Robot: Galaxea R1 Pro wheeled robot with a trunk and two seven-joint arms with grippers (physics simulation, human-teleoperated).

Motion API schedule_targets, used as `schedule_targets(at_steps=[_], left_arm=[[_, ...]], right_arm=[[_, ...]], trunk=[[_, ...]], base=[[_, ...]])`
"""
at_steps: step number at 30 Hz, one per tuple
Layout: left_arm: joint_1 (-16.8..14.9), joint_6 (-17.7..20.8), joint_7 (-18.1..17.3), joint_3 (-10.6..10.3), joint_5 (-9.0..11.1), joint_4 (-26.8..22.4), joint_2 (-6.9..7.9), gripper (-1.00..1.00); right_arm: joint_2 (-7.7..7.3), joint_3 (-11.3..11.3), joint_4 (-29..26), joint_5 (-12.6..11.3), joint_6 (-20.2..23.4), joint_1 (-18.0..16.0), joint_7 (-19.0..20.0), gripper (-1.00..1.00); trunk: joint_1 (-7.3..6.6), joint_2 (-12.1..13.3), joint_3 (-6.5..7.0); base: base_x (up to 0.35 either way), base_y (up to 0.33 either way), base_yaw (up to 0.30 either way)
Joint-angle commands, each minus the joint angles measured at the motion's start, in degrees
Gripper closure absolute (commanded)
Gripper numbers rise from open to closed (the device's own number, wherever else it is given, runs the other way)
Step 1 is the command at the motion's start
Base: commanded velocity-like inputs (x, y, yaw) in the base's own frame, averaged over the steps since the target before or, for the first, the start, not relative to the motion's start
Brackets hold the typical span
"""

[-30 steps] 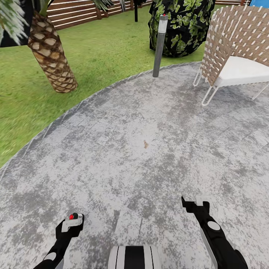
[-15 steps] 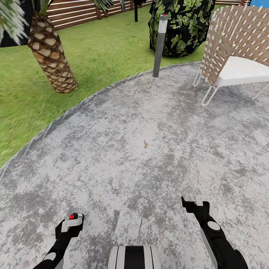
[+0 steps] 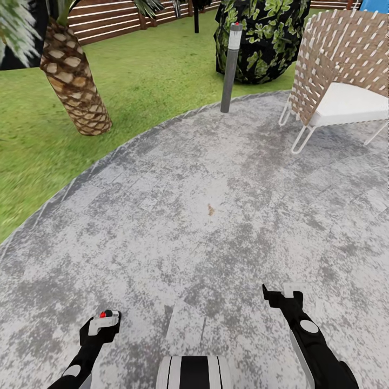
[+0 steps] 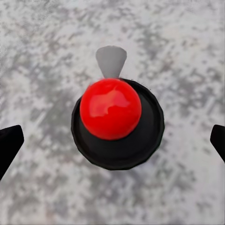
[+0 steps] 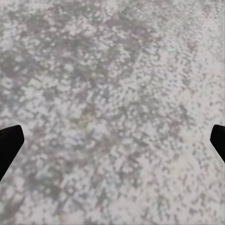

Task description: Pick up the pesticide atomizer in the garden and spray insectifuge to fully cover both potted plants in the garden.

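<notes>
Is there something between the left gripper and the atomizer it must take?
The atomizer already sits between the left gripper's fingers, spread wide apart from it; nothing else visible is between. Only grey paving lies beneath.

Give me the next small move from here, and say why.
Probably roll the base toward the lawn and look around for the potted plants. The red-topped atomizer sits between the left gripper's fingers, and what lies ahead is grey paving, a palm trunk, a woven chair and a dark bush.
</notes>
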Motion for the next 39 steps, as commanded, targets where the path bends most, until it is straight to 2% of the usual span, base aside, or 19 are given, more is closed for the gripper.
schedule_targets(at_steps=[1,11,17,30,31,39], left_arm=[[-0.02,-0.16,-0.05,-0.15,0.47,0.03,0.01,-1.0],[-0.02,-0.16,-0.05,-0.07,0.47,0.03,0.09,-1.0],[-0.02,-0.18,-0.05,1.29,0.4,-0.01,0.09,-1.0],[-0.02,-0.22,-0.05,1.43,0.34,-0.49,-0.11,-1.0],[-0.02,-0.22,-0.05,1.43,0.33,-0.49,-0.12,1.0],[-0.02,-0.25,-0.05,1.43,0.39,-0.56,0.0,1.0]], right_arm=[[0.02,-0.03,-0.08,0.46,0.37,-0.01,0.01,-1.0],[0.03,-0.03,-0.08,0.49,0.44,-0.02,-0.02,-1.0],[0.03,-0.03,-0.06,0.49,0.44,-0.01,0.0,-1.0],[0.03,-0.03,0.42,0.49,0.44,-0.02,-0.02,-1.0],[0.03,-0.03,0.43,0.49,0.44,-0.02,-0.02,-1.0],[0.03,-0.03,0.45,0.49,0.44,-0.01,-0.02,-1.0]], trunk=[[-0.01,-0.01,0.03],[-0.01,-0.01,0.16],[-0.01,-0.01,0.16],[-0.01,-0.01,0.16],[-0.01,-0.01,0.16],[-0.01,-0.01,0.16]], base=[[0.0,0.0,-0.031],[0.0,0.0,-0.006],[0.0,0.0,0.0],[0.0,0.0,0.0],[0.0,0.0,0.0],[0.0,0.0,0.0]])
